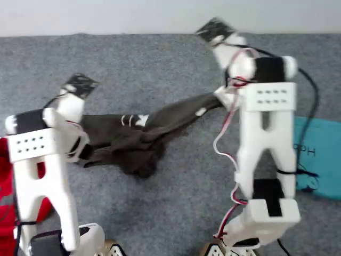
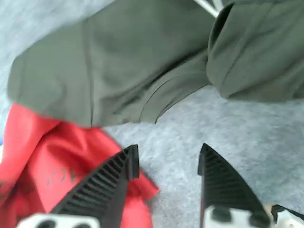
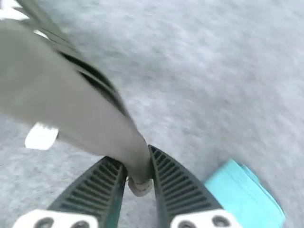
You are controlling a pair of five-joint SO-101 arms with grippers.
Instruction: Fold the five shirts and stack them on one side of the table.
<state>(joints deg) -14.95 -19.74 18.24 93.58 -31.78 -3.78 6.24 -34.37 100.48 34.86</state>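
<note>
judging by the stretch, the crumpled dark olive cloth shirt is being spread: right gripper pinches its edge, left gripper gapes empty and likely needs a hold next.

Three shirts counted: one dark shirt, crumpled mid-table; one red shirt, just left of dark shirt; one teal shirt, folded, well right of it. Two arms counted: left arm at dark shirt's left end, right arm at its right end. Two grippers counted: left gripper, right gripper. One white tag noted on dark shirt. One grey table seen beneath.
</note>
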